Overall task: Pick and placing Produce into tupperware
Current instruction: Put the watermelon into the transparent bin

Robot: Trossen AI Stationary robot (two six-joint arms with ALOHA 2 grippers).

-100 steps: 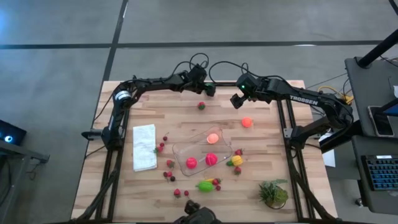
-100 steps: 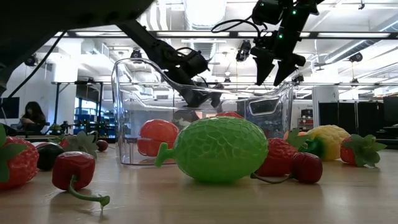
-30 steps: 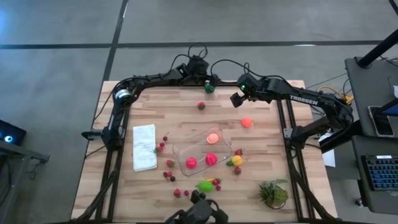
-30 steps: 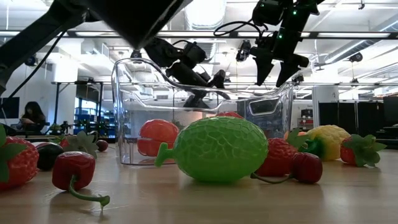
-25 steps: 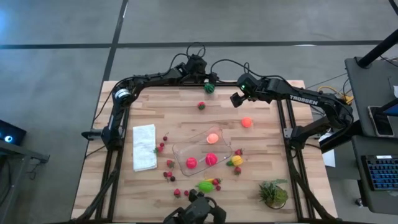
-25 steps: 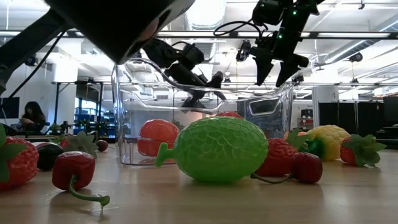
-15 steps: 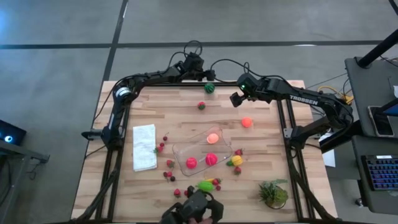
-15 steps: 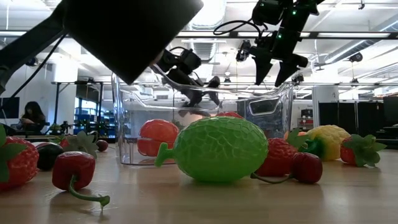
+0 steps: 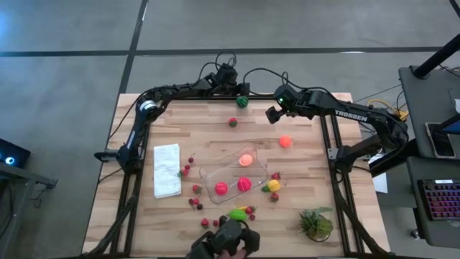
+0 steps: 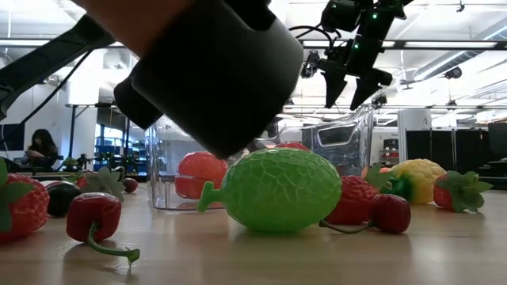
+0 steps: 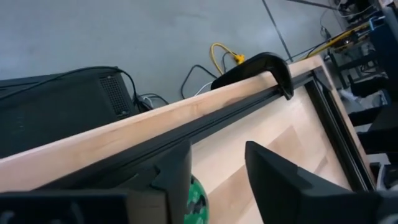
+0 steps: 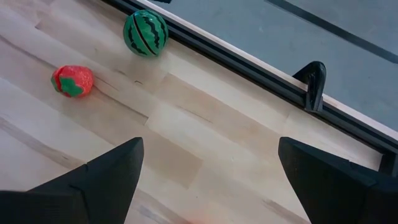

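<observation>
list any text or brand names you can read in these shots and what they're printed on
"TROSSEN": white letters on the right arm's forearm link, high view.

No other text can be read. The produce, the tupperware, the white cloth and the table carry no visible print. The keyboard at the right edge has keys too small to read.

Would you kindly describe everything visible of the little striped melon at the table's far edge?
The striped melon is a small round toy, dark green with wavy darker stripes and a glossy plastic look. It sits on the wooden table by the far-edge rail, apart from the strawberry. The left hand hovers just above it; they are not touching.
</observation>
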